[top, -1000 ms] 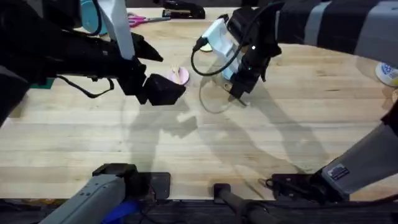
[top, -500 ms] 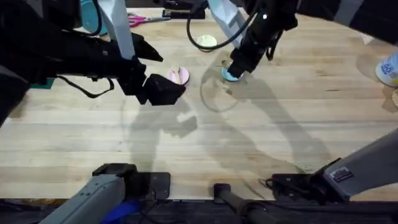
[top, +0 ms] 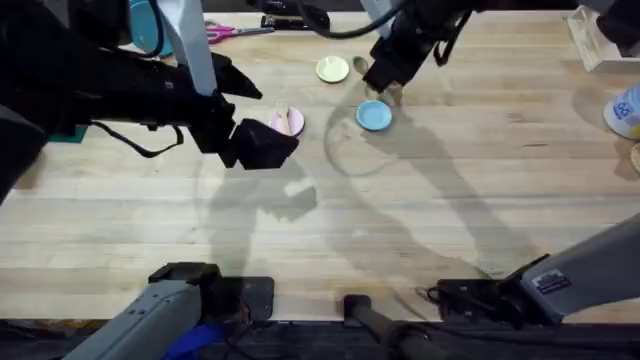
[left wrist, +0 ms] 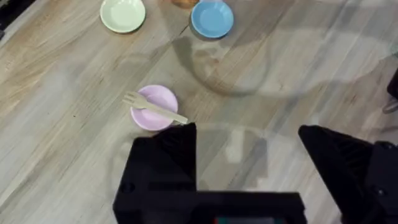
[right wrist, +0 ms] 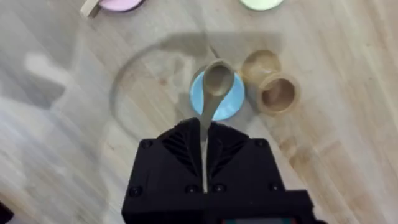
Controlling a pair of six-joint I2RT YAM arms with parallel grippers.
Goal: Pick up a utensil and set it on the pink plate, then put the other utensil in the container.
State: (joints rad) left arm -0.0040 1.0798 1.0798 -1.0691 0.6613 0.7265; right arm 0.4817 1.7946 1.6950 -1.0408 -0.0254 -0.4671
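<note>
A: Where is the spoon [right wrist: 216, 87] now?

B: The right gripper [right wrist: 204, 144] is holding it — the jaws are clamped on the slim handle, and the oval bowl is pointing out, hanging over the light blue plate [right wrist: 235, 99]. The container [right wrist: 277, 93] is standing just beside that plate, its open mouth looking upward.

A: So how should this step go?

B: I think the bowl is needing to come right above the mouth of the cup, then go down almost upright, because the opening is narrow — a tilted entry could be knocking the cup over.

A: And the fork [left wrist: 153, 109]?

B: It is lying across the pink plate [left wrist: 155, 99] already. The left gripper [left wrist: 249, 146] is hovering near it, jaws apart, holding nothing.

A: How many things are we counting?

B: Two utensils, one cup, three plates — pink, blue and pale yellow [left wrist: 123, 14].
</note>
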